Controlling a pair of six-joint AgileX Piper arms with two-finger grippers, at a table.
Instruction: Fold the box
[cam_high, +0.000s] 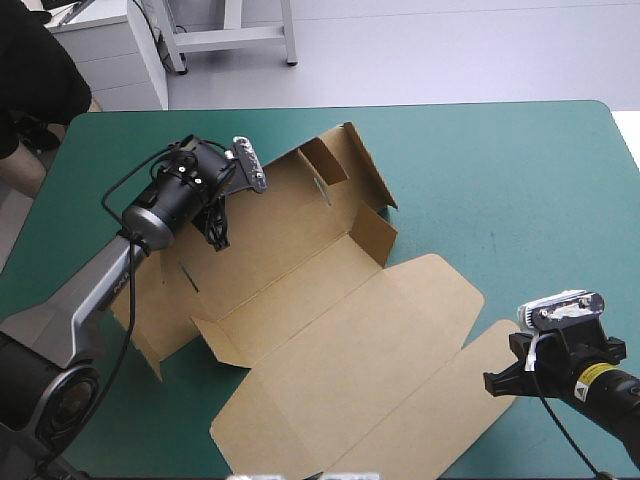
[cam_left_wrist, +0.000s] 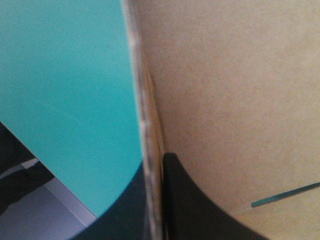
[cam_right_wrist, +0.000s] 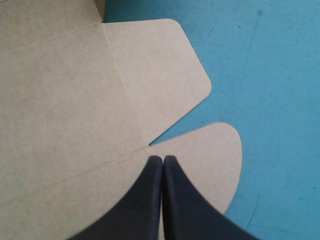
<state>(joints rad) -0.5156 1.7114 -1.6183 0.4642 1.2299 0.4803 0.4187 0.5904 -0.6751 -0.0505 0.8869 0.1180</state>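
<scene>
Inside the left pincer (cam_high: 214, 236), clamped on it, the box (cam_high: 340, 330) wall looked light, stiff, best gripped at edges; right pincer (cam_right_wrist: 163, 159) closed

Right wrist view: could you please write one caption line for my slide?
Shut right gripper over a rounded corner flap of the brown box, with teal-green cover beyond.

the table (cam_high: 520, 160) carries a teal-green cover with rounded far corners. a small dark speck (cam_high: 492, 238) sits on the cover, right of centre.
</scene>
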